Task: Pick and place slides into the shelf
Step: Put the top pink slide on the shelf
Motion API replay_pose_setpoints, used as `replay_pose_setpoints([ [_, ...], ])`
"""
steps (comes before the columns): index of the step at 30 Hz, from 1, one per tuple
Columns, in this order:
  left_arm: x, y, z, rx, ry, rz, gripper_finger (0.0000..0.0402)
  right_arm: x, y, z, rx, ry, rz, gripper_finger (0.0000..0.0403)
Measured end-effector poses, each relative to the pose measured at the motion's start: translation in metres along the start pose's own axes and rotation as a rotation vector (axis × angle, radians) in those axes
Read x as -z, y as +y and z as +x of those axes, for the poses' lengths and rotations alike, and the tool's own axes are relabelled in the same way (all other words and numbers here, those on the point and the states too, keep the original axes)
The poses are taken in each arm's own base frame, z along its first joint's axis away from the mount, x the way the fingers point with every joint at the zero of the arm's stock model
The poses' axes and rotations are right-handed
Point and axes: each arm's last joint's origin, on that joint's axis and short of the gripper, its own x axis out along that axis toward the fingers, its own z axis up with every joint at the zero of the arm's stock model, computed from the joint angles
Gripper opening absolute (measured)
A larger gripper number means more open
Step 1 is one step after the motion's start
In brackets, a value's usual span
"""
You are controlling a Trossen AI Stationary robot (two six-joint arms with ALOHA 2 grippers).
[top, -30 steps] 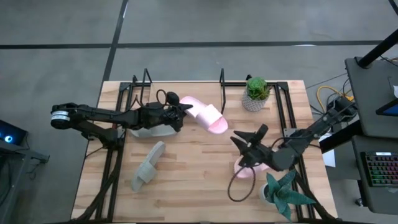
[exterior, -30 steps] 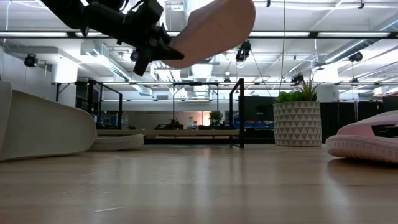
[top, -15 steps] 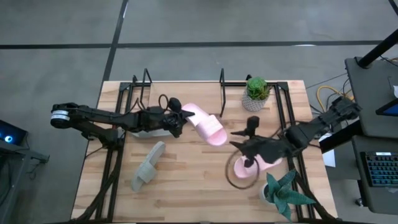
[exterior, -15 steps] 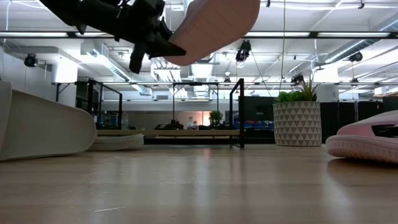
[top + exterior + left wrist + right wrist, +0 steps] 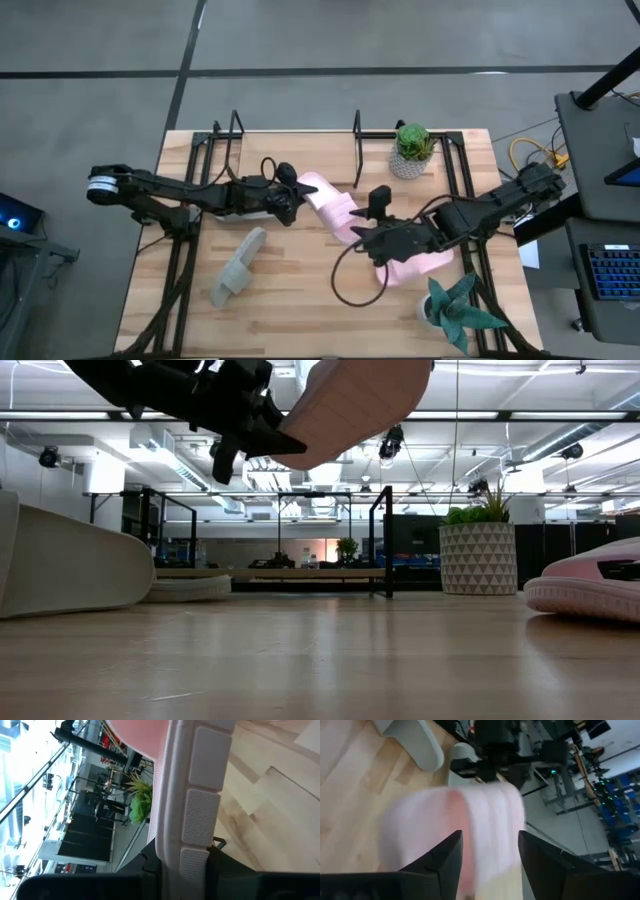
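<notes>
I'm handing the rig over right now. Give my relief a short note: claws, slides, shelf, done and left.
Left claw: shut on the raised pink slide, mid-table.
Right claw: open, facing that slide.
Second pink slide: on the table under the right arm.
One grey-green slide: front left, on the table.
Other grey-green slide: at the shelf.
Left: all four slides.

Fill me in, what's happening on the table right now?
The left gripper holds one pink slide up off the table, clamped at its edge. The right gripper has its fingers open and reaches toward that slide's free end. The other pink slide lies under the right arm. One grey-green slide lies loose on the tabletop; the other sits by the shelf.
</notes>
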Motion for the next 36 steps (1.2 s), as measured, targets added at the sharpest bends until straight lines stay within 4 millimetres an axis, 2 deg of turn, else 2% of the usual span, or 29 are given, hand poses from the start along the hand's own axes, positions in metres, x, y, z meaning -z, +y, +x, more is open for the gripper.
replay_pose_setpoints([
  [14,-0.004,0.006,0.002,-0.084,-0.035,-0.017,0.0046,0.002,-0.008,0.01,-0.003,0.04,-0.016,0.0183],
  [23,-0.006,0.009,0.004,-0.079,-0.057,-0.018,0.0046,0.003,-0.012,0.012,0.018,0.042,-0.012,0.0173],
  [27,-0.007,0.01,0.004,-0.078,-0.06,-0.018,0.0046,0.003,-0.012,0.012,0.018,0.045,-0.018,0.0135],
  [33,-0.007,0.01,0.004,-0.077,-0.06,-0.026,0.0046,0.003,-0.011,0.013,0.02,0.048,-0.059,0.0028],
  [36,-0.007,0.01,0.004,-0.078,-0.06,-0.029,0.0083,0.003,-0.011,0.013,0.022,0.047,-0.06,0.0015],
])
